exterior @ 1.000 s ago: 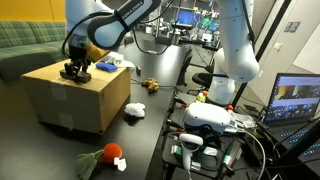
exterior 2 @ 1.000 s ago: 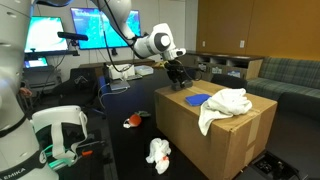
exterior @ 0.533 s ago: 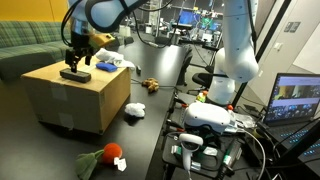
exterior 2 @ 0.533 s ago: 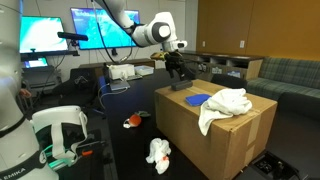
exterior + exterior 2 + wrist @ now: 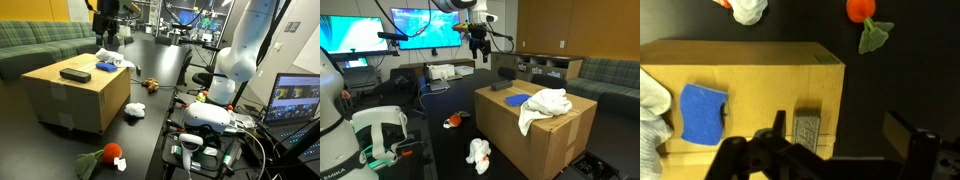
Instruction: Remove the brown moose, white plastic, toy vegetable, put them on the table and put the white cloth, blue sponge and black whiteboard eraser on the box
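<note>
The cardboard box [image 5: 70, 95] carries the black whiteboard eraser [image 5: 75, 74], the blue sponge [image 5: 105, 67] and the white cloth [image 5: 119, 62]. All three also show in an exterior view: eraser [image 5: 498, 87], sponge [image 5: 517, 98], cloth [image 5: 548, 104]. On the table lie the brown moose [image 5: 150, 85], the white plastic [image 5: 134, 110] and the toy vegetable [image 5: 104, 157]. My gripper [image 5: 105, 27] hangs high above the box, open and empty. In the wrist view its fingers [image 5: 840, 140] frame the eraser [image 5: 807, 128] far below, beside the sponge [image 5: 702, 112].
A green sofa [image 5: 35, 40] stands behind the box. My own base and cabled equipment [image 5: 215, 120] sit to the side with a laptop [image 5: 298, 100]. Monitors [image 5: 415, 25] and a white device [image 5: 380, 135] show in an exterior view.
My gripper let go of the eraser on the box top and rose up and sideways, well clear of the box. The eraser stays where it was set.
</note>
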{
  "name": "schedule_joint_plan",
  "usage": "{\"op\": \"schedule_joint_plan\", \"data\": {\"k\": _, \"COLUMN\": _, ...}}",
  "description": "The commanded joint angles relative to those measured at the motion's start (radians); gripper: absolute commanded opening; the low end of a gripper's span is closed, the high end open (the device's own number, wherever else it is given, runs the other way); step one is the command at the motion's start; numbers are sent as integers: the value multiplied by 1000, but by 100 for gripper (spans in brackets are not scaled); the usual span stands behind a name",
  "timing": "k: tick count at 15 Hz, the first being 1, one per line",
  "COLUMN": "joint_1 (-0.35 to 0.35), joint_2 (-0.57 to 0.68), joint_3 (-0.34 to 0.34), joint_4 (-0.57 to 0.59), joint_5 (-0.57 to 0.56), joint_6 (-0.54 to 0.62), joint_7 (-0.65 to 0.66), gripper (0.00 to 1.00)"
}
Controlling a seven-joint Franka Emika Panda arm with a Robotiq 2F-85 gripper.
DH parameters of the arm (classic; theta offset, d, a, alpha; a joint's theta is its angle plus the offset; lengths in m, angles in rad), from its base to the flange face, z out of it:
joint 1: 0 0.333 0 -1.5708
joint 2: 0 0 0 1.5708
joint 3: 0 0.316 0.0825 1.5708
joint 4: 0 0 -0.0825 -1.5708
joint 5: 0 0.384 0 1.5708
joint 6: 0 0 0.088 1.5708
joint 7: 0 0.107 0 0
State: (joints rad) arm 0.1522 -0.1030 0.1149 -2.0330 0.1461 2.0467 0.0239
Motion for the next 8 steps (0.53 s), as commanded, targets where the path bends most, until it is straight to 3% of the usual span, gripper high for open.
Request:
{"op": "schedule_joint_plan", "data": {"k": 1, "joint_1": -26, "joint_2": -226, "joint_3": -39, "joint_4": -116, "joint_5": 82, "joint_6": -120, "joint_7": -71, "gripper": 100}}
{"op": "schedule_joint_plan", "data": {"k": 8, "joint_1": -46, "joint_2": -515, "joint_3": -139, "joint_4": -257, "joint_5": 119, "joint_6": -232, "joint_7": -143, "gripper": 100}}
